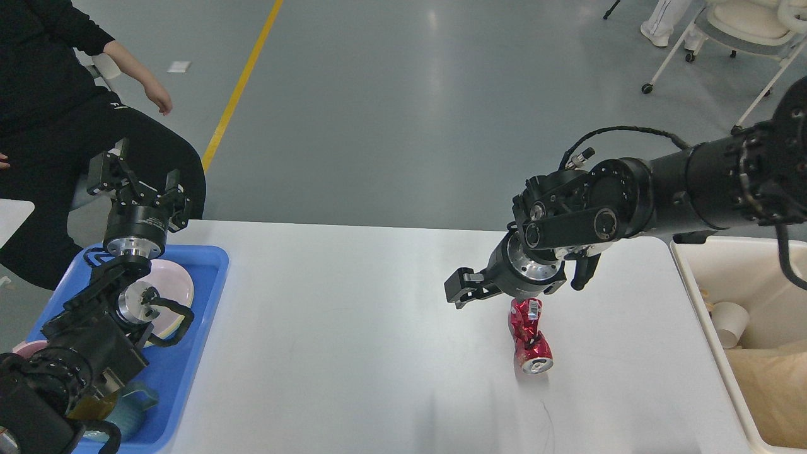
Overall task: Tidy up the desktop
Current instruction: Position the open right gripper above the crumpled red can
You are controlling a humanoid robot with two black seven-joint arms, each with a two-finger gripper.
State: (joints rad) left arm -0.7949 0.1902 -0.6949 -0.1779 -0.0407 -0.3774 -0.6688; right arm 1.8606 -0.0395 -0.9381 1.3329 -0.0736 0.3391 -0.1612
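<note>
The white desktop (353, 328) fills the middle of the head view. A crushed red can (531, 337) lies on it right of centre, its silver end towards me. My right gripper (461, 289) hangs well above the desktop, up and to the left of the can, with its wrist over the can's far end. It is apart from the can, and its fingers are spread open. My left gripper (137, 180) is raised above the far end of the blue tray (211, 277), fingers spread and empty.
The blue tray at the left edge holds a pink plate (171, 284) and a teal cup (129, 413). A cream-white bin (690, 277) at the right edge holds paper cups and brown paper. A person in black (69, 126) sits behind the table's left corner.
</note>
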